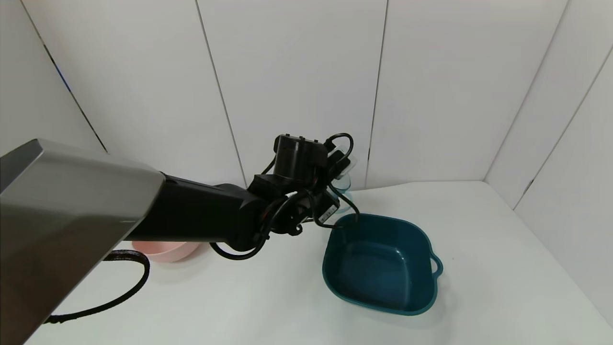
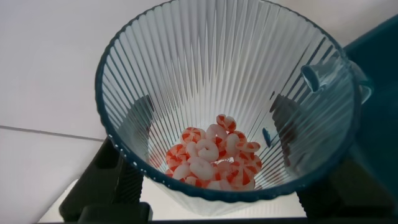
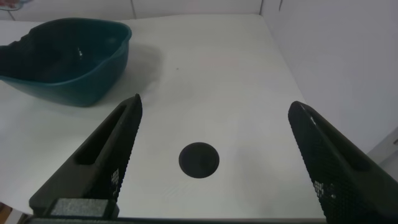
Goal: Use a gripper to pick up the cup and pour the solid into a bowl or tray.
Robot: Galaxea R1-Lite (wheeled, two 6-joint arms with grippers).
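Observation:
My left gripper (image 1: 336, 178) is shut on the cup (image 1: 345, 184), a pale-blue ribbed clear mug, and holds it by the far left corner of the dark teal basin (image 1: 380, 263). In the left wrist view the cup (image 2: 230, 68) fills the picture, and my black fingers (image 2: 140, 118) show through its wall on both sides. The solid (image 2: 214, 158), white and orange-red curls, lies in a heap at the cup's bottom. The basin's edge (image 2: 380, 74) shows beside the cup. My right gripper (image 3: 216, 109) is open and empty over bare table, out of the head view.
A round pink bowl (image 1: 165, 250) stands at the left, partly hidden under my left arm. A black round mark (image 3: 199, 160) is on the table below the right gripper. The basin (image 3: 68, 59) is off to its side. White walls close the table's back and right.

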